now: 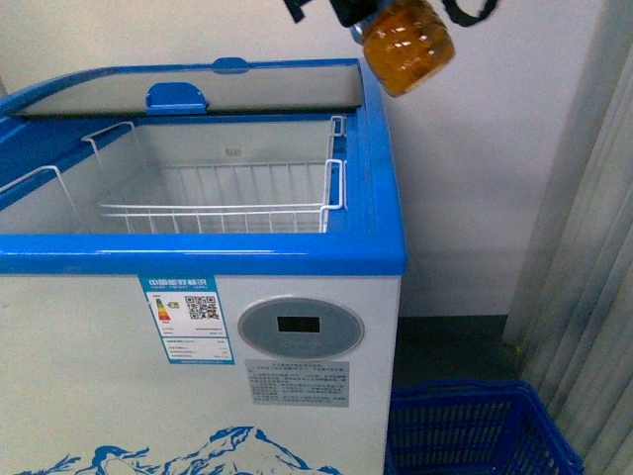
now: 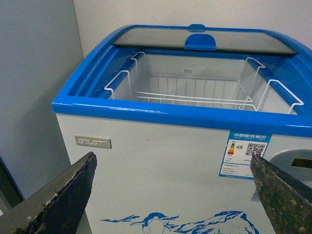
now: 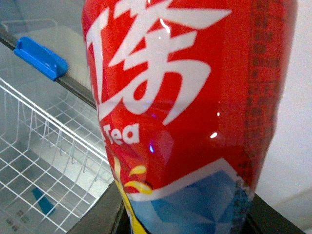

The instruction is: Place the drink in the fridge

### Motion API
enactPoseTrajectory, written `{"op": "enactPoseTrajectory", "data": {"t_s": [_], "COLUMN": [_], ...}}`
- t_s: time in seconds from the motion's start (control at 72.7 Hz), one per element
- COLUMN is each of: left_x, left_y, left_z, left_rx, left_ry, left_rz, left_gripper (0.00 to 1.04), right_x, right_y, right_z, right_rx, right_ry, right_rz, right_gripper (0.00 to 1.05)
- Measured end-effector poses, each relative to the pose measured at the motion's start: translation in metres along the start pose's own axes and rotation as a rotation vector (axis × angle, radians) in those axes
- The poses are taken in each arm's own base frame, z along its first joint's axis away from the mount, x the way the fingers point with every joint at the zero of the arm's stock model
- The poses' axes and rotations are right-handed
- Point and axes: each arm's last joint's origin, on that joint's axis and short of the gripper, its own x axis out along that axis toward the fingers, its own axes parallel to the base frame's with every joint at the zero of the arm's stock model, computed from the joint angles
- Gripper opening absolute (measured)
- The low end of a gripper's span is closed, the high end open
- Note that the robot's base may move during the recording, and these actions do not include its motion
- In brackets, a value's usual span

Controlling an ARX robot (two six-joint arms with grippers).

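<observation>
— Front view puts the drink (image 1: 407, 45) at the upper right of the frame, above the fridge (image 1: 198, 259) rim's right corner, amber base facing the camera, held by the right gripper (image 1: 396, 12).

— Does the right wrist view add anything?

— The red label with white characters fills it, dark fingers (image 3: 97, 217) closed against the bottle at lower frame, wire basket (image 3: 44, 165) at lower left.

— And the left gripper (image 2: 175, 195)?

— Only the left wrist view shows it: fingers spread wide at the lower corners, holding nothing, facing the fridge's front. The lid (image 2: 204, 40) is slid back. A blue crate (image 1: 475, 430) sits lower right in the front view.
</observation>
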Motion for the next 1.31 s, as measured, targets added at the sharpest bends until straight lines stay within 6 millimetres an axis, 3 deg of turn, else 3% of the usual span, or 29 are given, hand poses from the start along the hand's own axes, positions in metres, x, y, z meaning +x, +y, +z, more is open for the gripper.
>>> {"op": "enactPoseTrajectory", "data": {"t_s": [0.083, 0.22, 0.55, 0.798, 1.307], "left_x": [0.0, 0.0, 0.0, 0.0, 0.0], "left_y": [0.0, 0.0, 0.0, 0.0, 0.0], "left_z": [0.0, 0.0, 0.0, 0.0, 0.0], "left_rx": [0.0, 0.0, 0.0, 0.0, 0.0], "left_ry": [0.0, 0.0, 0.0, 0.0, 0.0], "left_rz": [0.0, 0.0, 0.0, 0.0, 0.0], "left_gripper": [0.97, 0.97, 0.97, 0.97, 0.97], "right_x": [0.023, 0.045, 0.067, 0.074, 0.087], "right_y": [0.016, 0.04, 0.095, 0.11, 0.14], "right_z": [0.017, 0.03, 0.038, 0.023, -0.029], "right_rx": [-0.051, -0.112, -0.229, -0.287, -0.424], "right_ry": [-0.012, -0.024, -0.056, -0.046, 0.041], "right_rz": [0.056, 0.124, 0.246, 0.264, 0.32], "right_gripper": [0.37, 0.37, 0.37, 0.37, 0.37]}}
